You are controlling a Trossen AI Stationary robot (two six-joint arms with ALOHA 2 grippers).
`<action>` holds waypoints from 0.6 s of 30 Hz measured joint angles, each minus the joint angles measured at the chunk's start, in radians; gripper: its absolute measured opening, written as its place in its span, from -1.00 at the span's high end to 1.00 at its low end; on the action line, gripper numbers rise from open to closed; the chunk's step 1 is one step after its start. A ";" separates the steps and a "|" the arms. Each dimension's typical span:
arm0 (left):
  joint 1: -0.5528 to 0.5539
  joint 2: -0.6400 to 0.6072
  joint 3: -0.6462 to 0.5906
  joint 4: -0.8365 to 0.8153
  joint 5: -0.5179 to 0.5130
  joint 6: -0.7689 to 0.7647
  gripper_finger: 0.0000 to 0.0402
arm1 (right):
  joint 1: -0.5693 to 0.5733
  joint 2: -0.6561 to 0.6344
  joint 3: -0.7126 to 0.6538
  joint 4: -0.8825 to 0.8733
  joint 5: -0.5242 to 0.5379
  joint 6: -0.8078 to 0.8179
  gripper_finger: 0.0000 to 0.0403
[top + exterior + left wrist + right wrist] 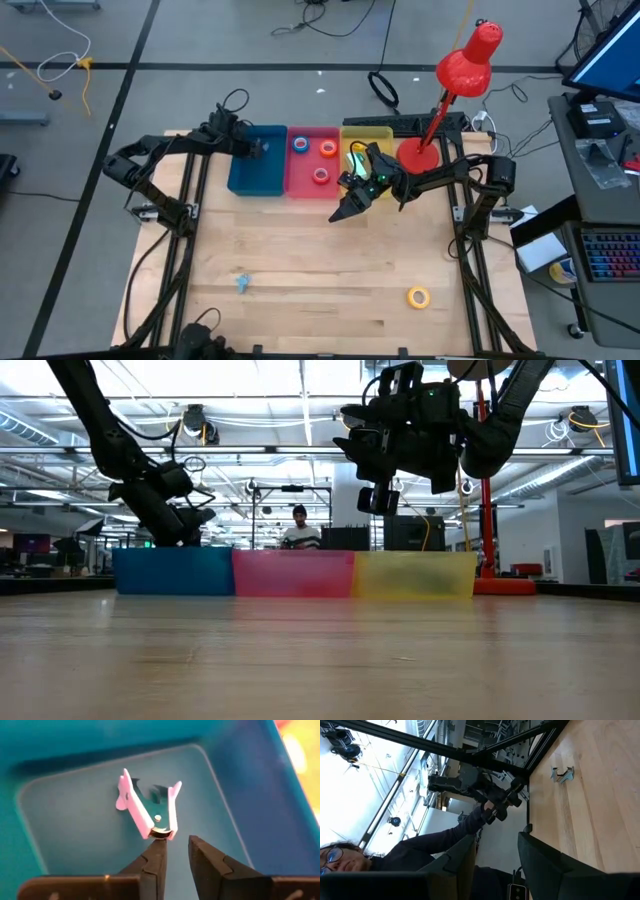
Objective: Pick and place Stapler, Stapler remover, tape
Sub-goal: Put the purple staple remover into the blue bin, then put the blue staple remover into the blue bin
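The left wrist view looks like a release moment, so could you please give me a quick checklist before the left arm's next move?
1. Pale pink staple remover lying in the blue plastic bin: ok.
2. Left gripper fingers parted, clear of it: ok.
3. Blue, orange and red tape rolls in the pink bin: ok.
4. Yellow tape roll binned: not ok, on the wooden table.
5. Right gripper empty: ok.
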 joint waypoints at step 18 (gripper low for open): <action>-0.054 -0.397 -0.002 -0.175 0.113 -0.048 0.57 | 0.000 0.000 0.000 0.001 0.000 -0.002 0.30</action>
